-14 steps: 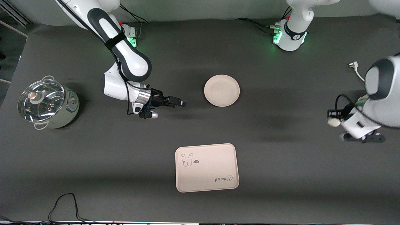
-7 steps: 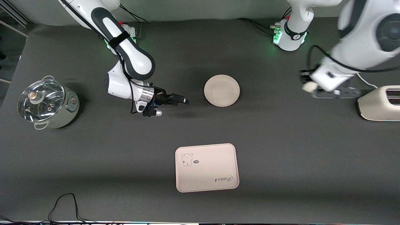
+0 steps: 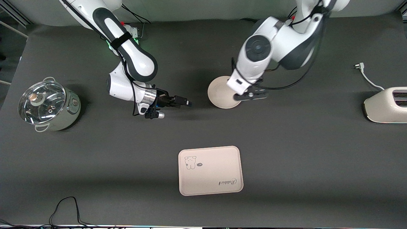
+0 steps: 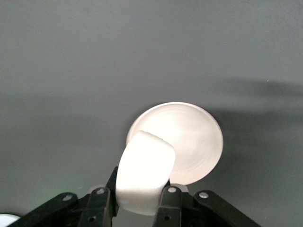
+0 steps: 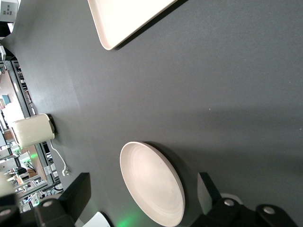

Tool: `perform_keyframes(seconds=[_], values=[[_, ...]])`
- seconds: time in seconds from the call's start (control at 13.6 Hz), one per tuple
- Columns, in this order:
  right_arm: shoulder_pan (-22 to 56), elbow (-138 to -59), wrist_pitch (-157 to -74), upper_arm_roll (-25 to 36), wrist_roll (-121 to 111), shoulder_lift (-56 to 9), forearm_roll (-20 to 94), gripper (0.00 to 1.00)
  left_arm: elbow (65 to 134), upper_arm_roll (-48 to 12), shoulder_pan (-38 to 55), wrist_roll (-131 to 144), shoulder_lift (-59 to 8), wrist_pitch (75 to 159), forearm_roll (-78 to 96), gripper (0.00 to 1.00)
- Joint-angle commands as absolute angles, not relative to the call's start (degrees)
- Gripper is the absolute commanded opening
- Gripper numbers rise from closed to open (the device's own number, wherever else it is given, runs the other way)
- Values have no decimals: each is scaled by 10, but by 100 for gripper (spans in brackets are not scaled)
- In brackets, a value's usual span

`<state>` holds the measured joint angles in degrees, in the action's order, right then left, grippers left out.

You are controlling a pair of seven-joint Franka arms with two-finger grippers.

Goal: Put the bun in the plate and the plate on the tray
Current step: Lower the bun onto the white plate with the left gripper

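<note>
The round cream plate (image 3: 219,92) lies mid-table. My left gripper (image 3: 237,92) hangs over the plate's edge toward the left arm's end. In the left wrist view my left gripper (image 4: 137,191) is shut on the off-white bun (image 4: 144,172), with the plate (image 4: 191,142) below it. The arm hides the bun in the front view. My right gripper (image 3: 186,103) is open and empty, well above the table beside the plate toward the right arm's end. Its wrist view shows the gripper (image 5: 142,189) facing the plate (image 5: 151,182). The bear-printed tray (image 3: 210,170) lies nearer the front camera than the plate, empty.
A glass-lidded pot (image 3: 47,105) stands at the right arm's end. A cream toaster (image 3: 386,105) with a loose plug cord (image 3: 365,74) stands at the left arm's end. A black cable (image 3: 63,206) lies at the front edge.
My left arm has swung from the toaster end of the table to over the plate, carrying the bun. My right gripper has edged slightly toward the plate.
</note>
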<state>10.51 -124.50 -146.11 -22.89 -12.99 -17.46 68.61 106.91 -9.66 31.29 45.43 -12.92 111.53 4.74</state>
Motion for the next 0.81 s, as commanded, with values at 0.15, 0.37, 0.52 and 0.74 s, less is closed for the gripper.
perform_keyframes(seconds=[0.15,0.37,0.52,0.74], values=[[111,-1228,-1486,-227,-150,-192,705,100,1183,-103,341,482,-152,1269,54,36],[112,-1226,-1496,-228,-150,-198,708,100,1199,-106,355,487,-183,1306,54,36],[115,-1226,-1497,-228,-163,-199,735,100,1215,-109,362,504,-199,1340,54,40],[117,-1230,-1499,-228,-213,-201,792,100,1230,-124,361,504,-214,1366,54,42]])
